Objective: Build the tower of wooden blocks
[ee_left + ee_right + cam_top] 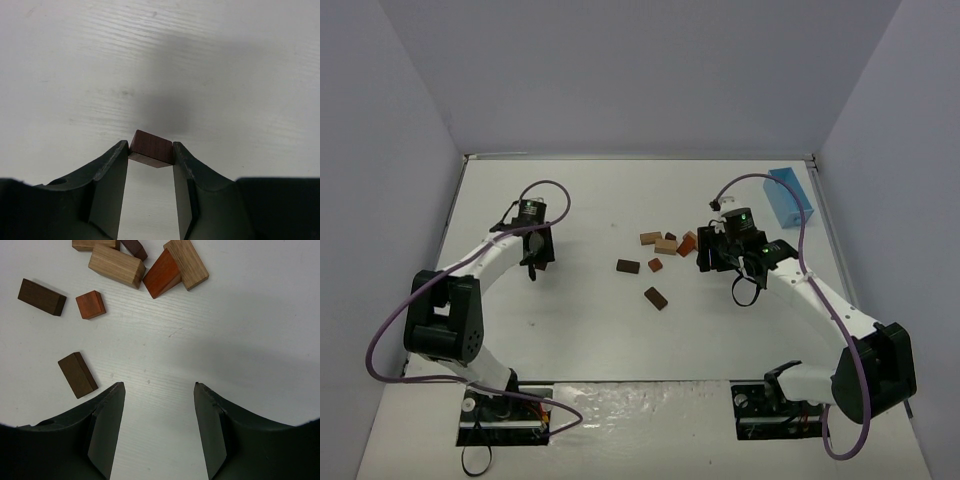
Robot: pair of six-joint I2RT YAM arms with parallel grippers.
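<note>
My left gripper (534, 268) is shut on a small reddish-brown wood block (151, 148), pinched between its fingertips above bare table at the left; its tips show in the left wrist view (150, 150). My right gripper (159, 386) is open and empty, just right of the loose wood blocks (660, 250). In the right wrist view I see a dark brown cuboid (77, 374) near the left finger, another dark cuboid (42, 297), a red cube (91, 304), a tan cuboid (116, 265), an orange-red wedge (161, 274) and a tan block (186, 264). No stacked tower is in view.
A light blue box (786, 197) stands at the back right near the table edge. White walls close in the table on the left, the back and the right. The right arm's purple cable (760, 180) loops above its wrist.
</note>
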